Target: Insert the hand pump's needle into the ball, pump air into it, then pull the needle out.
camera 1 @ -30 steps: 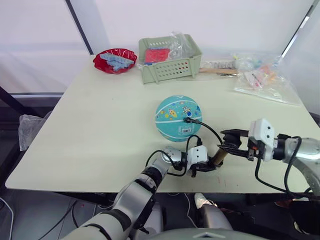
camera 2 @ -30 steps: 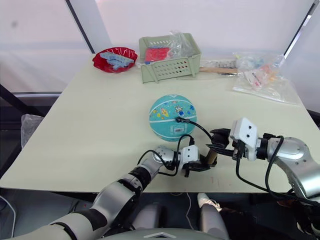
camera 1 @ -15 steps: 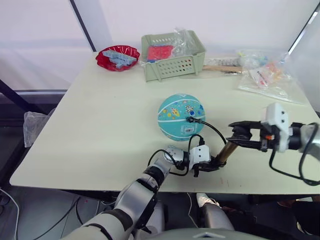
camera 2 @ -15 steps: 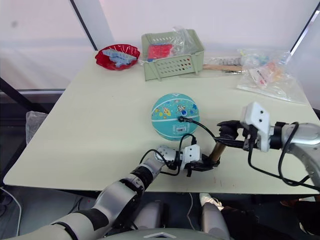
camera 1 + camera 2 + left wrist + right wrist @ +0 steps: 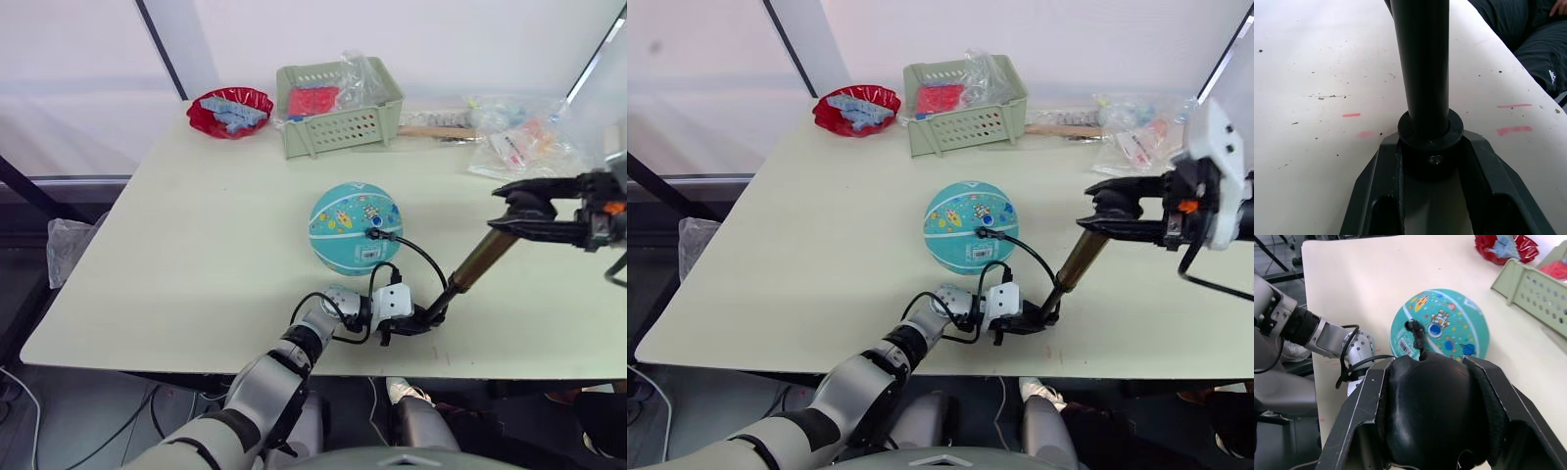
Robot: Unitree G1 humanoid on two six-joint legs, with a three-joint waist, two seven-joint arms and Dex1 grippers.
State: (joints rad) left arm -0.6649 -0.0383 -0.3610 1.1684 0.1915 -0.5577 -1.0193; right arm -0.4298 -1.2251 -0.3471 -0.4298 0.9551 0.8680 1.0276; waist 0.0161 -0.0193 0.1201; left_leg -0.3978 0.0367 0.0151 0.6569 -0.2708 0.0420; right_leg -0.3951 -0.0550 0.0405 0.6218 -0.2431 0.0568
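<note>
- L gripper (image 5: 416, 321) clamping pump (image 5: 468, 272) base w/ both fingers at table (image 5: 196, 245) front edge; needs firm hold so base isn't lifting.
- R gripper (image 5: 519, 208) gripping T-handle (image 5: 1430, 406), plunger looking fully extended, pump tilting up to the right.
- Needle (image 5: 372, 233) fitting sitting in ball (image 5: 355, 229), hose (image 5: 421, 257) looping to base.
- Pumping step: push straight along cylinder axis, avoiding sideways load & hose tug, else ball may be rolling.

No text can be read anywhere. The white label (image 5: 365, 254) on the near side of the teal rubber ball (image 5: 355, 229) carries a barcode, its digits too small to make out.
</note>
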